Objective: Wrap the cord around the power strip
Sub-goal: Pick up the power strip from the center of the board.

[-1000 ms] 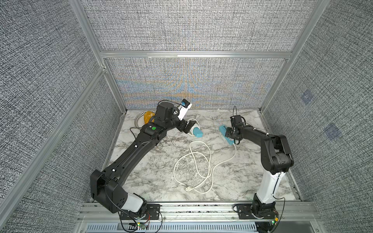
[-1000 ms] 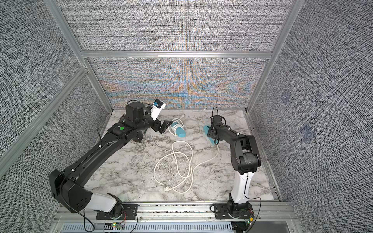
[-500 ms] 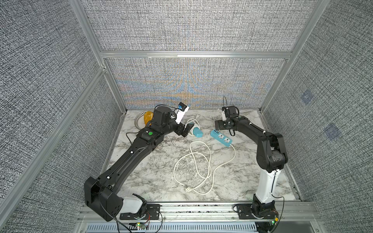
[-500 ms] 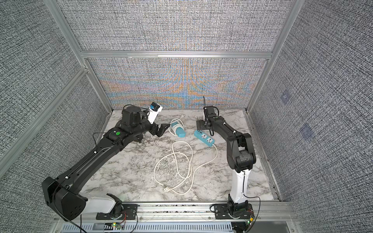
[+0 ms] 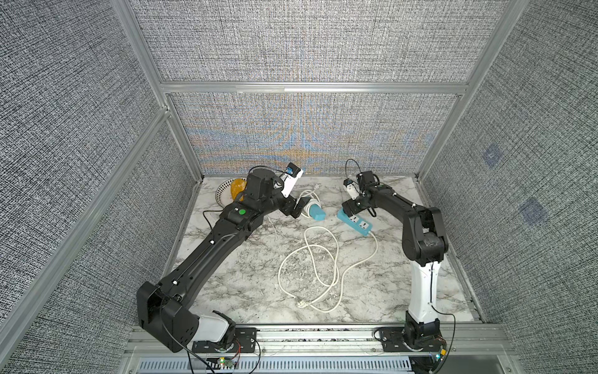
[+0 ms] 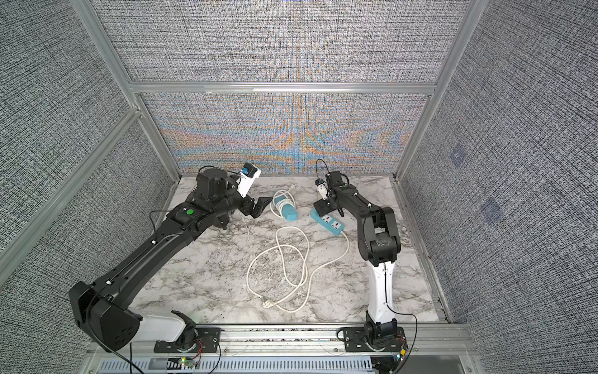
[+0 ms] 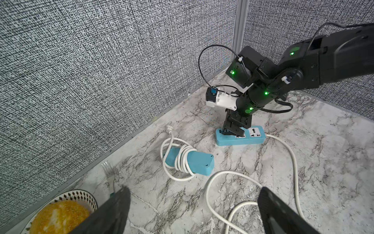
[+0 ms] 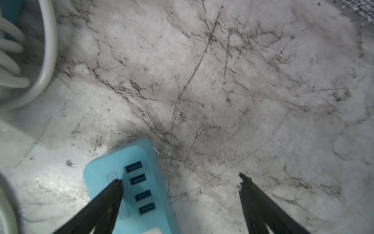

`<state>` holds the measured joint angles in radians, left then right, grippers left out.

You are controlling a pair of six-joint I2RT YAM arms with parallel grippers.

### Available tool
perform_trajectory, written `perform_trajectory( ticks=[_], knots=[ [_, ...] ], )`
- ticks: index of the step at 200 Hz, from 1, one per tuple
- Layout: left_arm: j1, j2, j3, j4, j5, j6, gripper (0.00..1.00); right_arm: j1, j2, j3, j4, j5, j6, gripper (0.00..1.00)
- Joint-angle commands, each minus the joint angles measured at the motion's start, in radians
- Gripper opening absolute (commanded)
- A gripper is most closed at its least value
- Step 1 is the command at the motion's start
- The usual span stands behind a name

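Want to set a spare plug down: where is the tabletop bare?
Bare marble: between left arm and loose cord; between cord and right arm. Crowded: the back, with plate, wrapped strip, power strip, left claw and right claw.

The left arm stretches from the near left corner of the surface toward the far edge. Its wrist is bent roughly level, and the left gripper hangs above the surface with jaws spread wide. The right arm rises from the near right corner, folds at the elbow and extends toward the far edge. The right gripper points steeply down, jaws apart, low over the surface.
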<state>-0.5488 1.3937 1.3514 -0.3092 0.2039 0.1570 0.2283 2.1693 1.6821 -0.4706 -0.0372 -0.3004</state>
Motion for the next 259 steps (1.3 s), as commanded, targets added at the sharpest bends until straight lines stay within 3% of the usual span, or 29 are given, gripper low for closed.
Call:
perform_trajectory(
  ticks=[1, 53, 89, 107, 135, 158, 180, 200, 222, 259],
  knots=[
    [0.001, 0.01, 0.012, 0.007, 0.015, 0.009, 0.99, -0.001, 0.01, -0.017, -0.025, -0.022, 0.015, 0.9],
    [-0.001, 0.05, 0.019, 0.012, 0.067, -0.013, 1.0, -0.001, -0.066, -0.123, 0.06, -0.094, 0.031, 0.91],
    [-0.034, 0.041, -0.071, 0.106, 0.131, -0.05, 1.0, 0.002, -0.057, -0.134, 0.011, -0.095, -0.034, 0.92],
    [-0.042, 0.054, -0.119, 0.172, 0.16, -0.128, 1.0, -0.002, -0.045, -0.14, 0.021, -0.078, -0.031, 0.9],
    [-0.054, 0.099, -0.149, 0.237, 0.237, -0.206, 1.0, -0.004, -0.019, -0.111, 0.043, -0.077, 0.042, 0.75],
    [-0.134, 0.092, -0.179, 0.28, 0.131, -0.155, 0.99, -0.003, -0.017, -0.103, 0.043, -0.082, 0.118, 0.48],
    [-0.203, 0.106, -0.192, 0.293, 0.023, -0.125, 1.0, 0.001, -0.051, -0.143, 0.058, -0.055, 0.234, 0.42],
    [-0.267, 0.124, -0.235, 0.344, -0.088, -0.12, 1.0, 0.001, -0.118, -0.211, 0.09, -0.042, 0.415, 0.29],
    [-0.339, 0.148, -0.292, 0.434, -0.225, -0.113, 0.99, 0.001, -0.185, -0.286, 0.12, -0.041, 0.608, 0.26],
    [-0.435, 0.226, -0.288, 0.52, -0.379, -0.066, 1.0, 0.005, -0.302, -0.419, 0.182, -0.037, 0.923, 0.06]
  ],
)
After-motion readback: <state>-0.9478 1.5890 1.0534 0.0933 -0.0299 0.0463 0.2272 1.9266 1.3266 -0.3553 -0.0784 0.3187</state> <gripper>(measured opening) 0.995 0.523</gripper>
